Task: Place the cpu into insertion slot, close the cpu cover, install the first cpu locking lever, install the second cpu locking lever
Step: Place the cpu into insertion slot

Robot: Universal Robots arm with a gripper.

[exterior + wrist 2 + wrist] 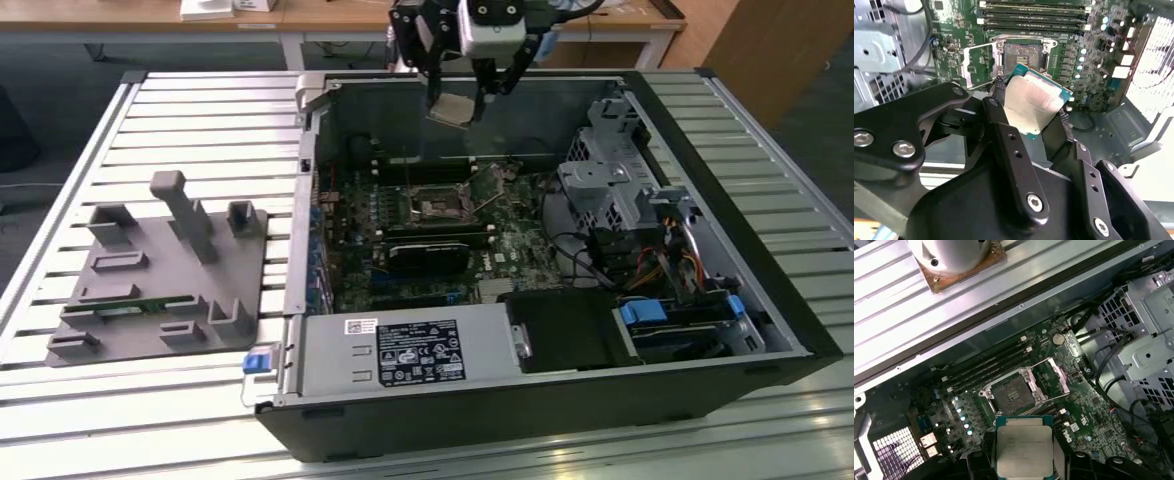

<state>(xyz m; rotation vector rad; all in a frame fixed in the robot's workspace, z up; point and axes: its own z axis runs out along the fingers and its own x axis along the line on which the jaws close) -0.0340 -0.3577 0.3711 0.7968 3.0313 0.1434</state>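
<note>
My gripper (461, 98) hangs above the far side of the open computer case, shut on the cpu (451, 108), a small square chip with a pale metal face. In the second wrist view the cpu (1036, 102) sits tilted between the two black fingers (999, 107), with a green edge showing. Well below it lies the insertion slot (438, 207), a square black socket with a bare dark centre (1021, 54). In the first wrist view the cpu (1024, 447) hovers just short of the insertion slot (1013, 392). The cpu cover (1058, 374) stands flipped open beside the slot, and in the second wrist view the cpu cover (976, 64) is also raised.
Long memory slots (986, 367) run beside the socket. A metal drive cage (607, 185) and cables (667, 260) fill the case's side at the exterior view's right. A labelled power supply (407, 350) sits at the front. A grey fixture (147, 270) rests on the slatted table.
</note>
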